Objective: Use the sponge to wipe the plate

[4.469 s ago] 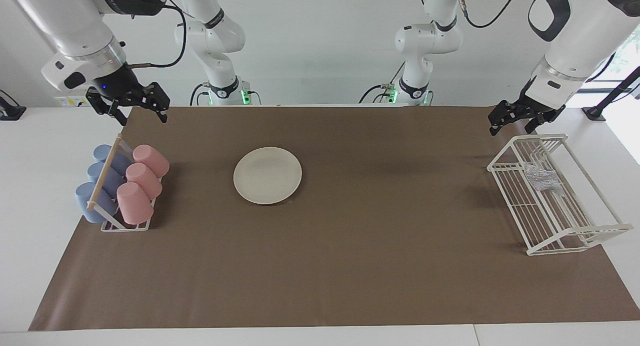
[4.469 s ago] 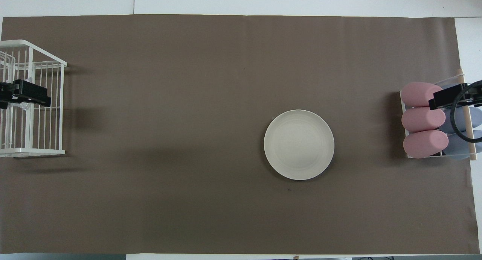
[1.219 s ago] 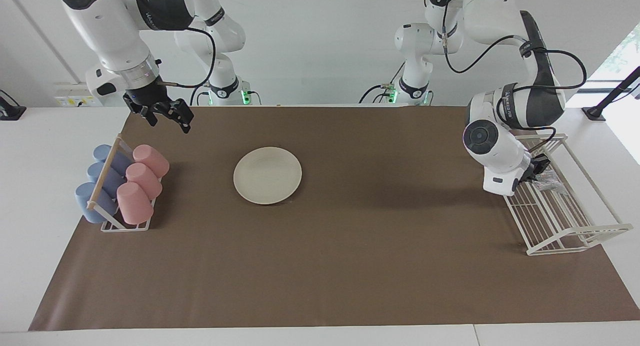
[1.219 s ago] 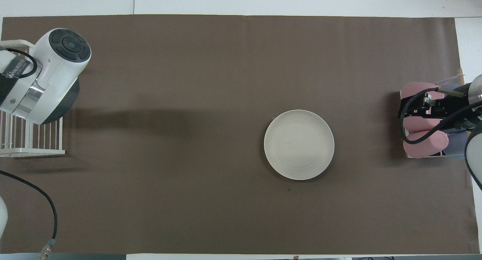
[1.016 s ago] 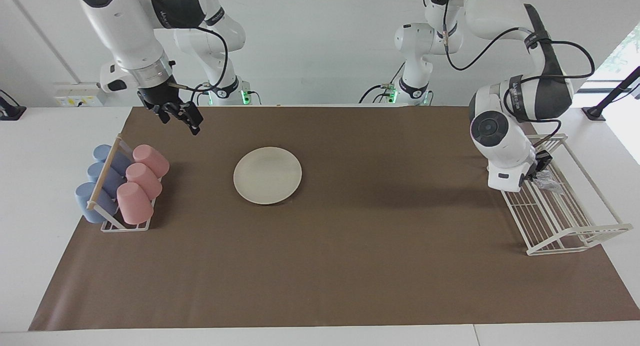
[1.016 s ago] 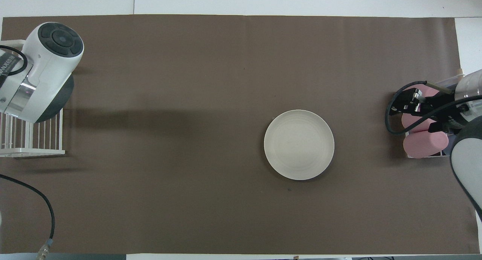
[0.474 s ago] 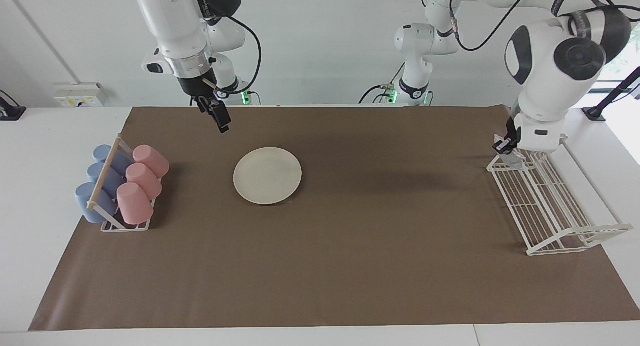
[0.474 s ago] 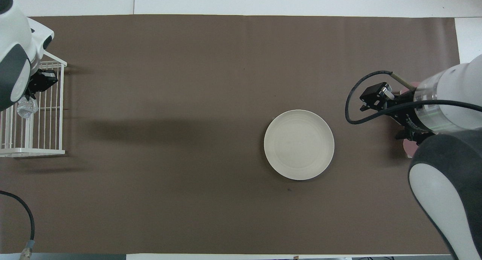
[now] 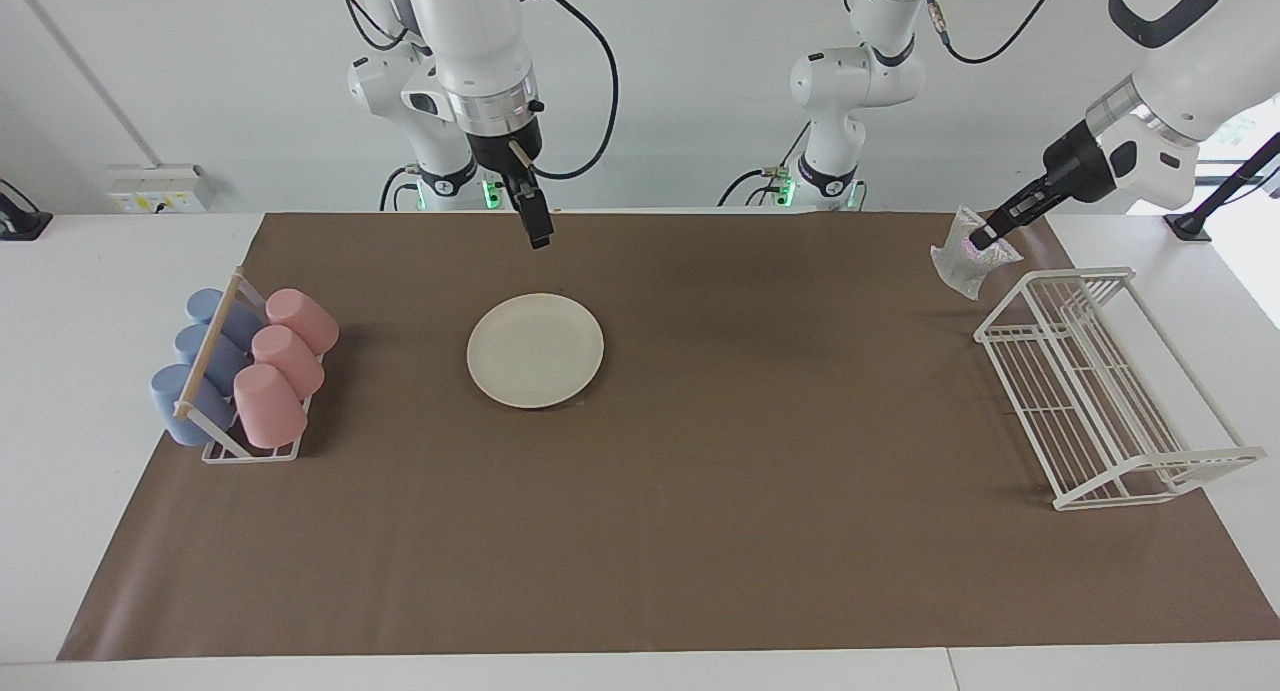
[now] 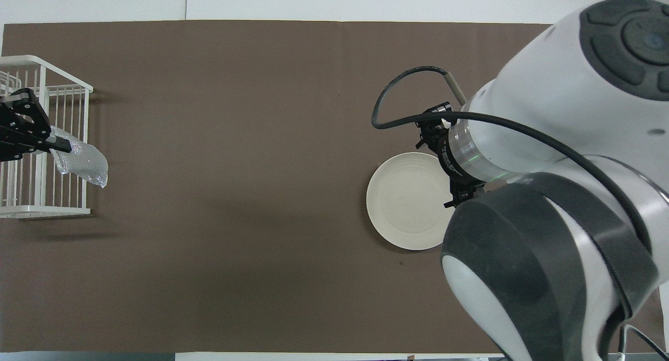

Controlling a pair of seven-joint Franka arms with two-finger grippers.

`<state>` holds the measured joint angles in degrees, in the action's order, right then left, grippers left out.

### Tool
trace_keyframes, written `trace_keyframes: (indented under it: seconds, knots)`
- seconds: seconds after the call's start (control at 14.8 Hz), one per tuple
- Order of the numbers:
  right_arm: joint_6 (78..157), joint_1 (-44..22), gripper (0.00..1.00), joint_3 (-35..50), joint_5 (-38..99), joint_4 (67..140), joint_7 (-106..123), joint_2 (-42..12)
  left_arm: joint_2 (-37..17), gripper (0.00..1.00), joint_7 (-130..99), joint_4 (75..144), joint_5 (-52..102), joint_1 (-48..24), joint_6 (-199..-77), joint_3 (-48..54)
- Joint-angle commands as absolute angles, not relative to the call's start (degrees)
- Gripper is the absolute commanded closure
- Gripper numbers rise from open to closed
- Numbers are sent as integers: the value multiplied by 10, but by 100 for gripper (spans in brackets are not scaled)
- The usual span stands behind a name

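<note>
The sponge (image 9: pixel 966 258) is a crinkled, silvery, see-through wad that hangs from my left hand (image 9: pixel 983 239), whose fingertips are clamped together on its top edge. It is up in the air over the brown mat (image 9: pixel 700 531), just beside the robot-side corner of the white wire rack (image 9: pixel 1100 391) at the left arm's end of the desk (image 9: pixel 60 421). The plate (image 9: pixel 535 349) is round, cream-white and shallow-rimmed, lying flat on the mat toward the right arm's end, well apart from the sponge.

My right hand (image 9: pixel 540 233) hangs over the mat beside the plate's robot-side edge, pointing down, holding nothing; seen edge-on, its fingers read as spread apart. A rack of pink cups (image 9: pixel 285 366) and blue cups (image 9: pixel 205 356) stands at the right arm's end, clear of the plate.

From overhead, my right arm's bulk covers the cup rack and one side of the plate (image 10: pixel 405 201), and that hand is partly in view; the sponge (image 10: pixel 81 162) shows plainly there against the rack (image 10: pixel 31 209).
</note>
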<state>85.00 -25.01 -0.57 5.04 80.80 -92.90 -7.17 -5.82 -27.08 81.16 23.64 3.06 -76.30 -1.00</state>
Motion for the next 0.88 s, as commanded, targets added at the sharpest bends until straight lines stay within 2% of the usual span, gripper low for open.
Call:
trace_keyframes:
  seconds: [0.0, 0.27, 0.41, 0.61, 0.81]
  knots:
    - [825, -263, 0, -10, 58, 758, -943, -104, 2, 100, -206, 919, 329, 52, -768, -11]
    - [790, -263, 0, -7, 57, 768, -941, -98, 106, 100, -184, 1123, 481, 69, -894, -11]
    - [777, -263, 0, -6, 57, 770, -938, -96, 129, 100, -168, 1167, 506, 61, -914, -10]
    - [805, -285, 0, -6, 20, 768, -946, -95, 170, 100, -141, 1240, 589, 43, -961, -9]
    - [816, -285, 0, -7, 57, 767, -1022, -99, 222, 100, -75, 1323, 649, 8, -1011, -9]
